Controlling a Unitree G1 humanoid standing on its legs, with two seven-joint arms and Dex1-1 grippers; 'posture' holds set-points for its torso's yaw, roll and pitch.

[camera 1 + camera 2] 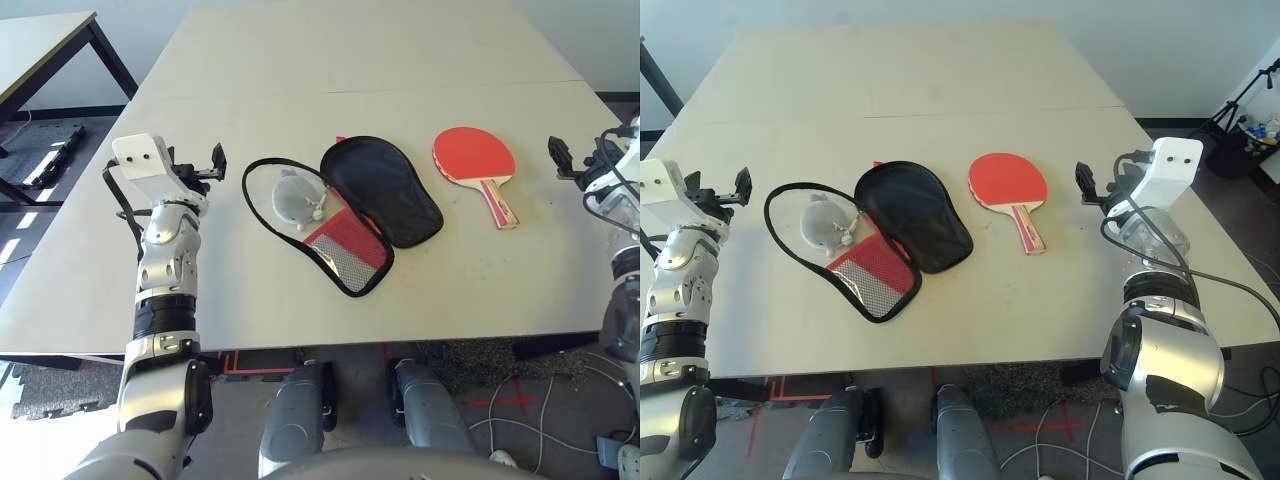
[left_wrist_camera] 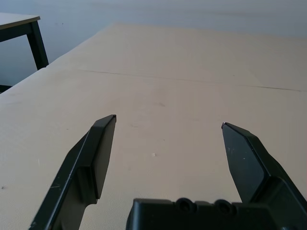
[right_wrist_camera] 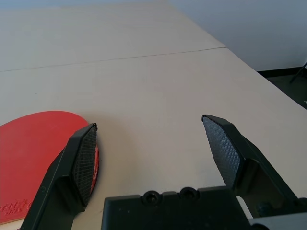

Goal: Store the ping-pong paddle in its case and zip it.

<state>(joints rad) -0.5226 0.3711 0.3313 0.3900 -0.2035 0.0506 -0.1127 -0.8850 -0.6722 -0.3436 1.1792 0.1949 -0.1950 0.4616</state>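
Paddle [image 1: 474,155] lies flat on the worktop [image 1: 350,60], right of the unzipped case [image 1: 345,205], handle toward the near edge and slightly right. Right gripper [image 1: 1082,182] is nearer, just right of it, jaws wide and empty. Left gripper [image 1: 217,160] hovers left of the case, jaws wide too. Bare worktop surrounds the paddle; the right edge is near.

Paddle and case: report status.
Both tools open, left, right, holding nothing. Paddle flat on table, untouched. Case unzipped, open; grey pouch lying inside.
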